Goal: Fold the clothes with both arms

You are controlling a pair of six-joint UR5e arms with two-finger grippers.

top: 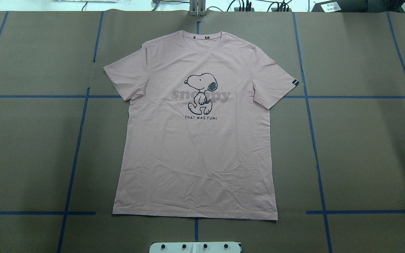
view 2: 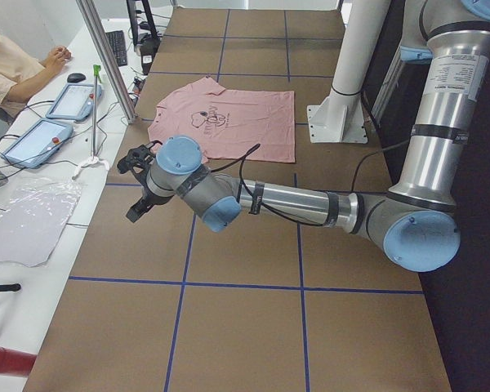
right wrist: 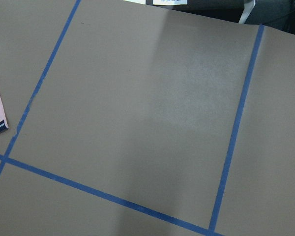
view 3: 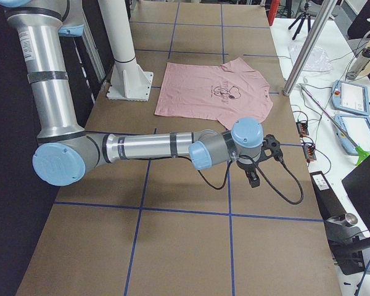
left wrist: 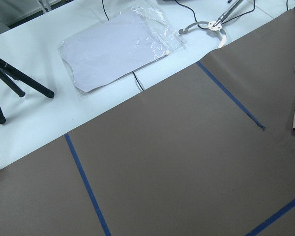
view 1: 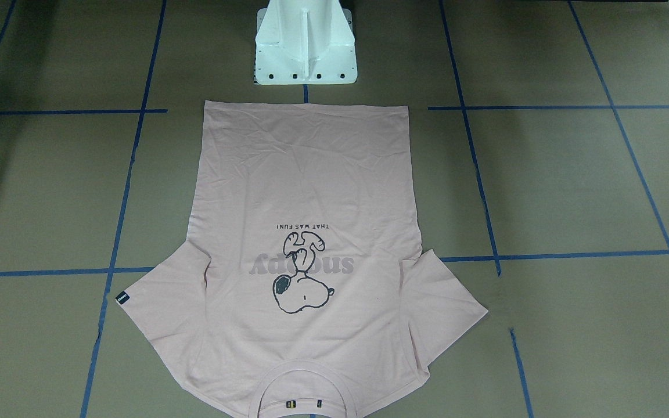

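We see the pink T-shirt spread flat and print up at the middle of the table, hem toward the white pedestal, collar away. Our left gripper and right gripper hang over the table at either side, well apart from it. Their fingers are wide apart. On the side bench a clear plastic sleeve holds a white sheet.
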